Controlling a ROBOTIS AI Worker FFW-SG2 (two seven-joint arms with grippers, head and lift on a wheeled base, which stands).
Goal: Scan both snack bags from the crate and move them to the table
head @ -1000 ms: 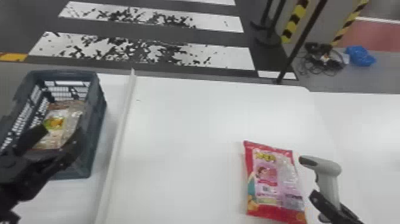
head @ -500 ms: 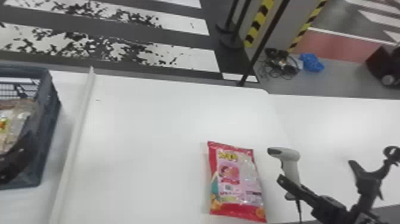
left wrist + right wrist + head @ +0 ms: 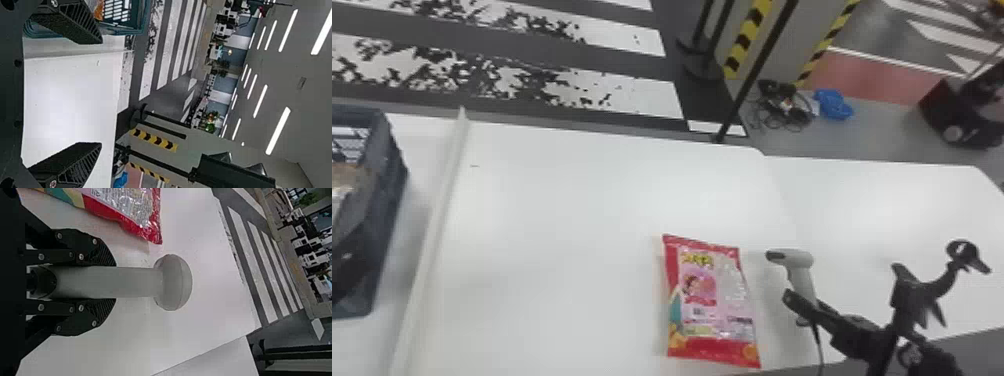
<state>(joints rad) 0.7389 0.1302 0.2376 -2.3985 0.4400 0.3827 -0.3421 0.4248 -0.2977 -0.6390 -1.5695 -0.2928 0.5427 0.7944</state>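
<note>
White table, striped floor behind: red snack bag lies beside my scanner

Red snack bag rests flat on the tabletop, just beside the white scanner that my right gripper clasps by the handle, one black finger pressed to each side. My left gripper stands wide open near the dark crate, nothing between its fingers. Inside the crate, partly cut off at the head view's edge, sits a tan and clear packet, which I take for the other bag of the pair.

Either bag, I judge, is light and soft, its thin film slick enough to slide out of a loose pinch, its contents easily crushed by a hard one. For the packet in the crate, I favor a gentle, broad hold across the full middle, clear of the crate walls; a crimped end gives less to grip and may let the bag swing.

On the tabletop, the bag shows bright red ends and edges around a pale pink panel, with yellow lettering, a round pink picture, a teal patch and orange shapes low down. Glossy film crinkles along one side. A small barcode appears to face up, handy for the scanner.
</note>
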